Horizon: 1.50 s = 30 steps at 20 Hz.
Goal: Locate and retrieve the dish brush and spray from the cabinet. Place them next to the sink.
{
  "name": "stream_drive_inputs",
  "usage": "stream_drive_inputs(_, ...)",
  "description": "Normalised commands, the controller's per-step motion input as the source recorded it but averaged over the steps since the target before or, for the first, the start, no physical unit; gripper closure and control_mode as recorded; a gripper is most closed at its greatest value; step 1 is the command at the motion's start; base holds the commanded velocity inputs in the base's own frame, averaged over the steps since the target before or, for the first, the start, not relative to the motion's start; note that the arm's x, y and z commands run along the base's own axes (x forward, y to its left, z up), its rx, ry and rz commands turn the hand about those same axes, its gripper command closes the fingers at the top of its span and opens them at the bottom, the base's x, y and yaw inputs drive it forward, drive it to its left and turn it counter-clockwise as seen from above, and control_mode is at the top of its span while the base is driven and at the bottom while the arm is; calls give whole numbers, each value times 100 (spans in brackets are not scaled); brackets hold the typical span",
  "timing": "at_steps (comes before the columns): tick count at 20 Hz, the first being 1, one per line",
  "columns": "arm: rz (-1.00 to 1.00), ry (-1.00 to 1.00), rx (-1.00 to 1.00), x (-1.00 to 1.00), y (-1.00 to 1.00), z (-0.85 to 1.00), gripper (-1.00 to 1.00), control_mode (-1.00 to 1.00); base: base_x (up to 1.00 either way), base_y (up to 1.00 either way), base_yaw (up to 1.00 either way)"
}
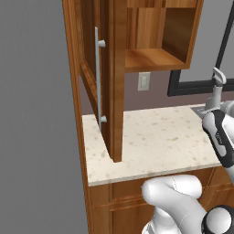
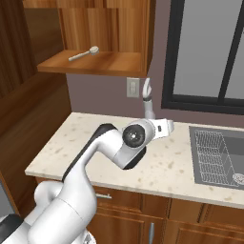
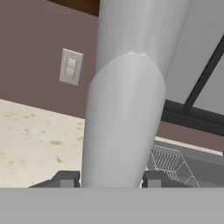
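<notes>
One spray (image 3: 124, 109) clamped upright between the gripper (image 3: 107, 179) fingers, above the beige counter (image 2: 86, 143) just left of the sink (image 2: 220, 157). One dish brush (image 2: 83, 54) lying on the open cabinet (image 2: 95, 64) shelf, up and left of the sink. One wall outlet (image 2: 133, 87) beneath that cabinet.

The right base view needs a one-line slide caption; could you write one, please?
End effector holds the spray upright above the counter, left of the sink; brush lies in the cabinet.

Pale grey-white spray (image 3: 124, 109), reddish-brown wooden cabinet (image 1: 116, 55), beige speckled counter (image 2: 171, 167), dark grey sink (image 2: 219, 152).
</notes>
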Motion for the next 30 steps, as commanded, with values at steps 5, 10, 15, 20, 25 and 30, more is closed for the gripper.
stream_drive_inputs(5, 10, 3, 3, 67, -56, -33, 100, -100, 0, 0, 0)
stream_drive_inputs(10, 13, 5, 4, 66, -59, -45, 100, -100, 0, 0, 0)
stream_drive_inputs(15, 12, 0, 5, 36, -50, -34, 100, -100, 0, 0, 0)
stream_drive_inputs(20, 11, 5, 4, 48, -49, -45, 100, -100, 0, 0, 0)
stream_drive_inputs(25, 11, 7, 2, 44, -37, -44, 100, -100, 0, 0, 0)
stream_drive_inputs(30, 12, 2, 3, 38, -28, -38, 100, -100, 0, 0, 0)
